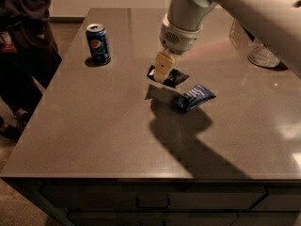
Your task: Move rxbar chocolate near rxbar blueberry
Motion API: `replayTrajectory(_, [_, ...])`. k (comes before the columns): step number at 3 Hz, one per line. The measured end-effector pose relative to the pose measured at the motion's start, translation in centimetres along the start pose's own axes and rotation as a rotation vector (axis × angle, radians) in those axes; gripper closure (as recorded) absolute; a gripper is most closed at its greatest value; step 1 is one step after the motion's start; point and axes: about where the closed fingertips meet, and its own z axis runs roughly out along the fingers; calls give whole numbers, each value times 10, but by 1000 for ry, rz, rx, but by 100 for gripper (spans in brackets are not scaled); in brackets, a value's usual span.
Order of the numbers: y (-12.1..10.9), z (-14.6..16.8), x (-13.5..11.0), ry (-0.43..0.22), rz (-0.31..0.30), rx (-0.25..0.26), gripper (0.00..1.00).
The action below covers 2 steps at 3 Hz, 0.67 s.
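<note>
rxbar chocolate [176,77] in jaws (over table [94,126])

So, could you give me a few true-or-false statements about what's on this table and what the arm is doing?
1. The gripper holds the black bar near the middle of the table. True.
2. The can lies on its side. False: it stands upright.
3. The blue bar sits right beside the can. False: it lies well away from the can, close to the black bar.
4. A person stands at the table's left edge as the camera sees it. True.
</note>
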Motion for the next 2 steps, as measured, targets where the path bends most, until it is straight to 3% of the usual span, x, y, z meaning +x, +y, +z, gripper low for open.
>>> replayTrajectory(1, [-9,1,22,27,38,2,62])
replayTrajectory(2, [-8,2,20,24,36,3,38])
